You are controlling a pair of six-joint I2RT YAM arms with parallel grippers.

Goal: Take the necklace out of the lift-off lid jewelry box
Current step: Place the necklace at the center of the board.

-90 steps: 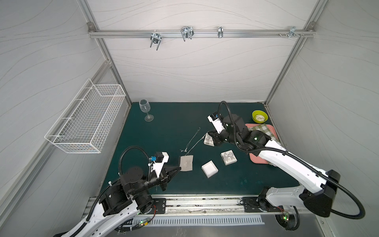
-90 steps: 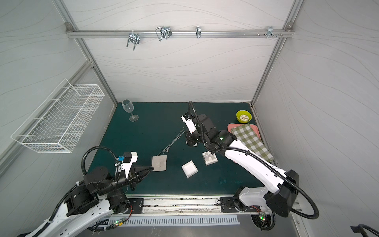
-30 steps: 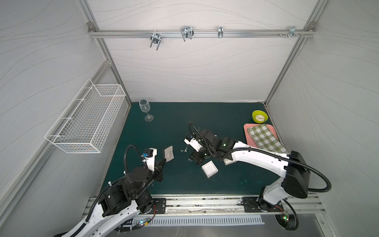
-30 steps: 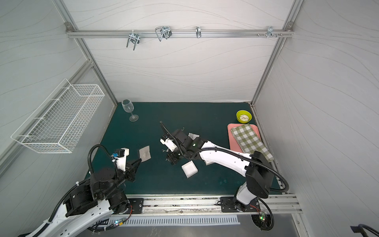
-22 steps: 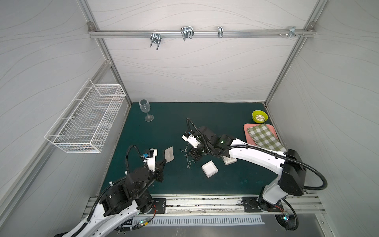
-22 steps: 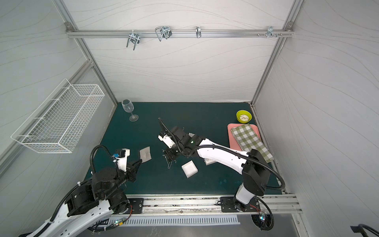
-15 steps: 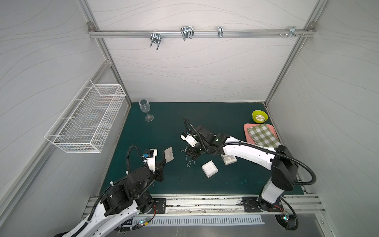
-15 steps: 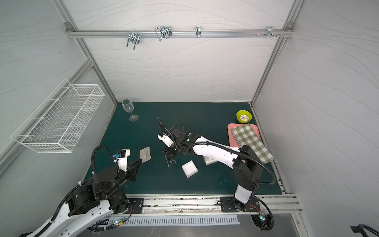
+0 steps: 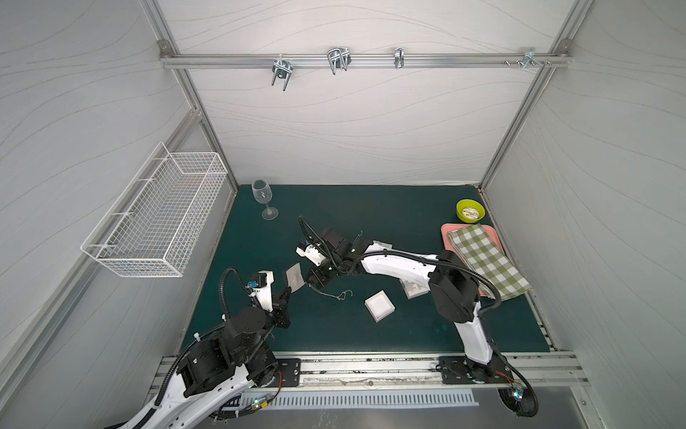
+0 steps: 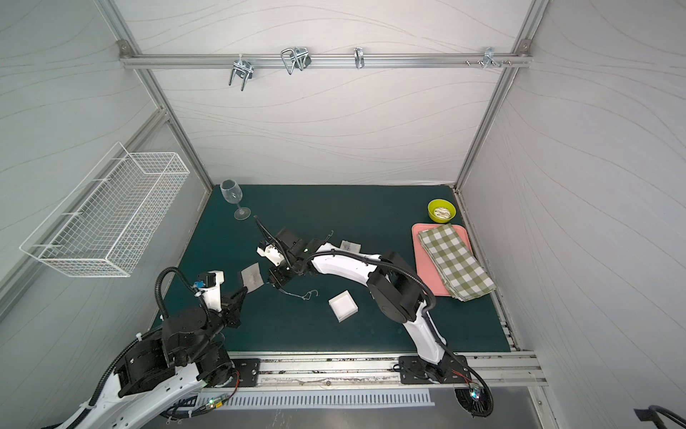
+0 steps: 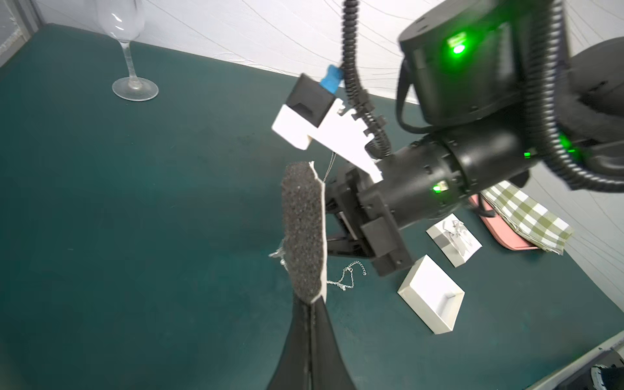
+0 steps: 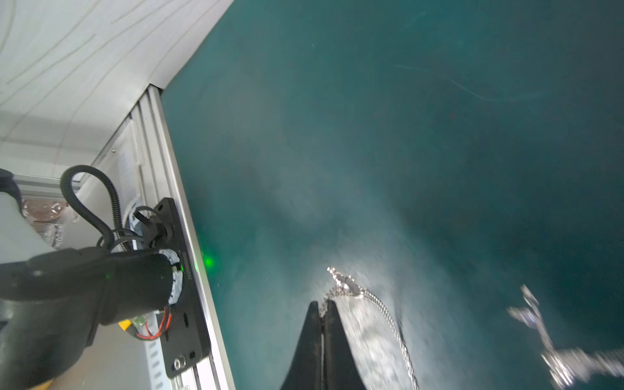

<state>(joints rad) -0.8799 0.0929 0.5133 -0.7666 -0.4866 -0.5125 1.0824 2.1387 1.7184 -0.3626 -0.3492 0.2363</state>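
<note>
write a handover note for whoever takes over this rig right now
Grippers: the left gripper is shut on the foam pad, held up off the mat. The right gripper is shut on the necklace, whose loose end appears to trail on the mat.
Things: the box sits open and empty on the mat, with the lid beside it.
Done: lid off, foam pad and necklace out of the box.
Left: probably lay the necklace down and let go, then set the foam pad down. I can't tell whether the chain is caught on the pad, so check first.
</note>
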